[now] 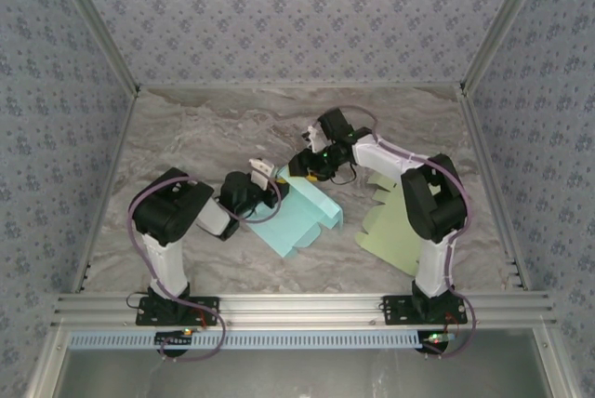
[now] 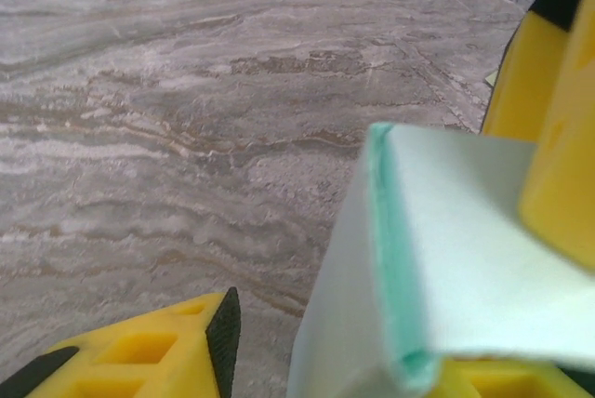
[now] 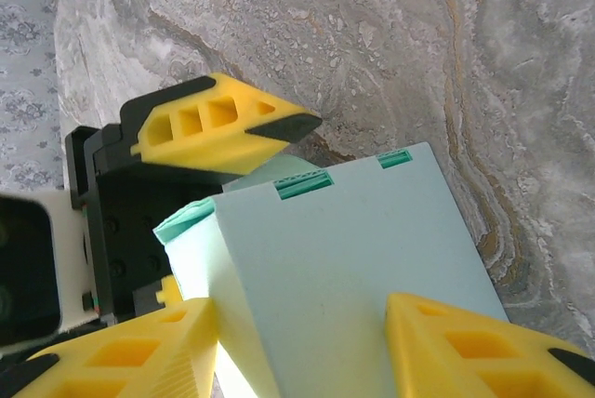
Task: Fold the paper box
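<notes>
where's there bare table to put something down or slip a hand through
Free: the far strip of table between back wall and teal box, and the near band between box and front rail. Crowded: centre, where left gripper and right gripper meet on the box, and the green sheet by the right arm.

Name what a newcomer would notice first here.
The pale teal paper box, partly folded, sits in the middle of the marble table. The left end effector and right end effector meet at its far-left corner. A flat pale green sheet lies beside the right arm.
</notes>
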Available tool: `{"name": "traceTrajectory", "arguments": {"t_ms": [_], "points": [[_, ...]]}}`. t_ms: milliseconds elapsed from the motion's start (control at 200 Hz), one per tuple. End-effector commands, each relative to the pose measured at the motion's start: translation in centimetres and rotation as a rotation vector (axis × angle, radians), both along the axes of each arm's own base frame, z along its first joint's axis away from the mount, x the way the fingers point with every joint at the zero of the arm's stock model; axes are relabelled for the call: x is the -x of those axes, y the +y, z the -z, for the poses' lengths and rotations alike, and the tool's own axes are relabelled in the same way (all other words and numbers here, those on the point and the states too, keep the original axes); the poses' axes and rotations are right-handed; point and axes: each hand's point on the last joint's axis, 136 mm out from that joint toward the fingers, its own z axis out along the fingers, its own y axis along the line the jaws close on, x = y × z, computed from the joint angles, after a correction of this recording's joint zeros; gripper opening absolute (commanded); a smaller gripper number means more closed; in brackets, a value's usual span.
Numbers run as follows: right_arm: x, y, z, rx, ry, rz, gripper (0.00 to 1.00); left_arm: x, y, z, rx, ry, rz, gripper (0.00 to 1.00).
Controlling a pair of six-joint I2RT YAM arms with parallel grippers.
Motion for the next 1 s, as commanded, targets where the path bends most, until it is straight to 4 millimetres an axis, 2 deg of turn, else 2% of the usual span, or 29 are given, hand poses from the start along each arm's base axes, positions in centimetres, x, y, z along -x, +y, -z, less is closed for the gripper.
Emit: {"name": "traceTrajectory", "arguments": {"t_ms": [0,85,255,405,590,665,740,750,780,919,999], "points": [[2.2,-2.3,5.0,0.158,0.127,0.077,0.51,-0.8,-1.1,-1.5,-0.029,-0.112,-0.004,0.40],[2.5,-2.1,5.1,0.133,0.156,0.098,0.50,-0.5,-1.6,-1.2,-0.025,-0.125,0.000,0.35],[2.7,-1.5,4.5,0.097,0.184,0.124,0.49,-0.7,-1.6,-0.2,-0.083,-0.133,-0.049,0.16],[2.9,-0.8,3.7,0.078,0.194,0.140,0.49,-0.4,-1.7,0.2,-0.154,-0.178,-0.108,0.12],[3.3,-0.6,3.1,0.081,0.170,0.183,0.49,-1.4,-0.2,0.7,-0.189,-0.187,-0.258,0.06],[3.1,-0.4,2.6,0.073,0.149,0.204,0.50,-1.5,0.0,1.2,-0.186,-0.164,-0.276,0.07],[2.9,-0.4,2.2,0.081,0.129,0.219,0.49,-1.6,0.2,2.0,-0.186,-0.121,-0.293,0.12],[3.4,-0.9,3.1,0.098,0.145,0.222,0.49,-1.6,0.2,2.1,-0.188,-0.116,-0.292,0.13],[3.6,-1.1,3.4,0.109,0.149,0.226,0.49,-1.6,0.2,2.5,-0.191,-0.103,-0.292,0.15],[3.6,-1.3,3.7,0.113,0.152,0.226,0.49,-1.5,0.4,3.3,-0.141,-0.078,-0.290,0.30],[3.7,-1.4,3.8,0.120,0.156,0.220,0.48,-1.6,0.5,3.1,-0.109,-0.075,-0.273,0.33]]}}
